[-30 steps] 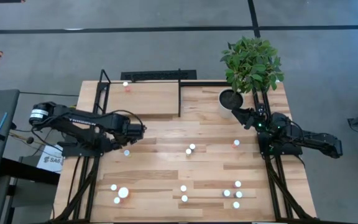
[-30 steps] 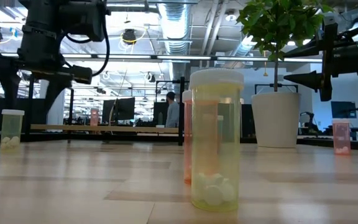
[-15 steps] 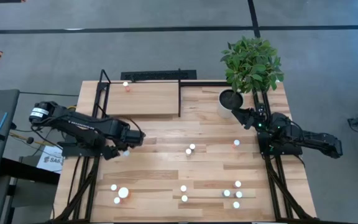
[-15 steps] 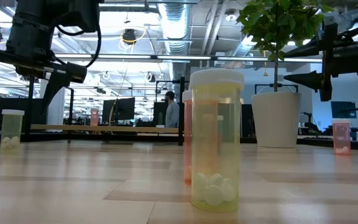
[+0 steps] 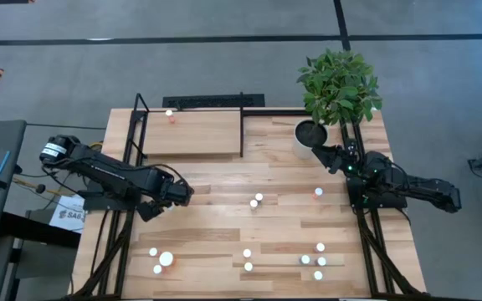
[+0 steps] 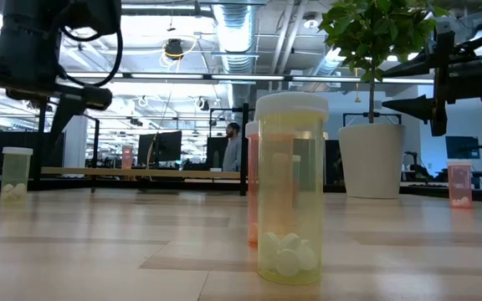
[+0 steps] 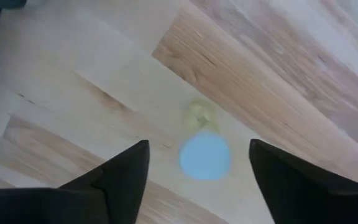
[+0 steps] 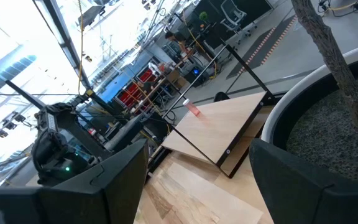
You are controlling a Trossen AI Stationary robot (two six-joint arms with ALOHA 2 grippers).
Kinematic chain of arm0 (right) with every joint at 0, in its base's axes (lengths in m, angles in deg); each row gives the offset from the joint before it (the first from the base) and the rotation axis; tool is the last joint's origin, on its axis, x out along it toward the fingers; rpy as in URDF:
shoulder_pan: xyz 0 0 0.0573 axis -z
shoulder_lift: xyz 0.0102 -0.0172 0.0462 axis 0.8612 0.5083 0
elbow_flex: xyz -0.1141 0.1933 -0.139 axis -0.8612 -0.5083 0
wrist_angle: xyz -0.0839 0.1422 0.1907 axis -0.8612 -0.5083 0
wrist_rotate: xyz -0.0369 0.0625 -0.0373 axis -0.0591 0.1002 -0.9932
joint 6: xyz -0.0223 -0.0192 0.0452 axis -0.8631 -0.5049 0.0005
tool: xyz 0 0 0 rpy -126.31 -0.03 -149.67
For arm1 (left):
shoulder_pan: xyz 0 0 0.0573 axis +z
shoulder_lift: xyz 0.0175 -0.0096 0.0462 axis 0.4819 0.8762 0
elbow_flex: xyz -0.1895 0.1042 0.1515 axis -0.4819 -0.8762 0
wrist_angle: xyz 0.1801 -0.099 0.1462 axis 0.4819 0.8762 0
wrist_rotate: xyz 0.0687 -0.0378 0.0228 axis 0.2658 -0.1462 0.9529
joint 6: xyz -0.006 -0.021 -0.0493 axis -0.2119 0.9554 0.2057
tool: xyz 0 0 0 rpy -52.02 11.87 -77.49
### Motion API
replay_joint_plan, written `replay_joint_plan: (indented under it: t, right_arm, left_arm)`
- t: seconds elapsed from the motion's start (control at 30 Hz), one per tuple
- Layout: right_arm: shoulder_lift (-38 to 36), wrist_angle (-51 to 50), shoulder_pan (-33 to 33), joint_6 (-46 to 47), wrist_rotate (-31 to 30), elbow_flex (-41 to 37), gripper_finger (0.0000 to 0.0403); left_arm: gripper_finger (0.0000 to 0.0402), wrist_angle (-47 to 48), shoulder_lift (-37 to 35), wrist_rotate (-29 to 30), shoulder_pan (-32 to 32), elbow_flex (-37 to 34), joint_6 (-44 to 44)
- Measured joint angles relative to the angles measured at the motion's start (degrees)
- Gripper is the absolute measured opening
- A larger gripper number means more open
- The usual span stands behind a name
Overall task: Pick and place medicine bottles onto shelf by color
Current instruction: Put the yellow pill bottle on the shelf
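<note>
In the left wrist view a yellowish medicine bottle (image 7: 205,155) with a white cap stands upright on the table. My left gripper (image 7: 199,144) points down above it, open, one finger on either side and clear of it. From above, that gripper (image 5: 172,197) hides the bottle. The shelf (image 5: 192,134), a light-wood board framed in black rods, sits at the table's far left with one red bottle (image 5: 171,117) on it. My right gripper (image 5: 328,158) waits open and level beside the white plant pot (image 5: 310,136). Several more bottles stand upright across the table.
Two bottles (image 5: 257,201) stand mid-table, and a red one (image 5: 318,192) stands to their right. Clusters sit near the front edge at the left (image 5: 160,260), the middle (image 5: 247,259) and the right (image 5: 316,260). The plant (image 5: 339,84) overhangs the far right corner.
My left gripper has moved toward the table's near edge and a little to the left, rolling its wrist. It now stands over the yellowish bottle that showed beside it before. The bottle has kept its place.
</note>
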Motion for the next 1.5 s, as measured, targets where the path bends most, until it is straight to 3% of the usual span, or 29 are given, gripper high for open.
replay_joint_plan:
  t: [0.3,0.5,1.07,1.27,1.5]
  right_arm:
    - [-0.01,0.01,0.00,0.00,0.00,-0.02,0.0302]
    - [-0.01,0.01,0.00,0.00,0.00,-0.01,0.0302]
    - [-0.01,0.01,0.00,0.00,0.00,0.00,0.0302]
    - [-0.01,0.00,0.00,0.00,0.00,-0.02,0.0302]
    - [0.01,0.01,0.00,0.00,0.00,0.00,0.0302]
  left_arm:
    - [0.0158,-5.52,0.00,0.06,0.04,-3.62,-0.44]
    - [0.0119,-5.67,0.00,0.19,0.07,-3.86,-1.46]
    - [0.0103,-4.84,-1.66,2.27,1.18,-3.90,-3.02]
    - [0.0103,-2.67,-4.62,2.52,6.15,-3.90,-8.48]
    - [0.0103,5.42,-6.27,2.30,16.07,-0.72,-21.71]
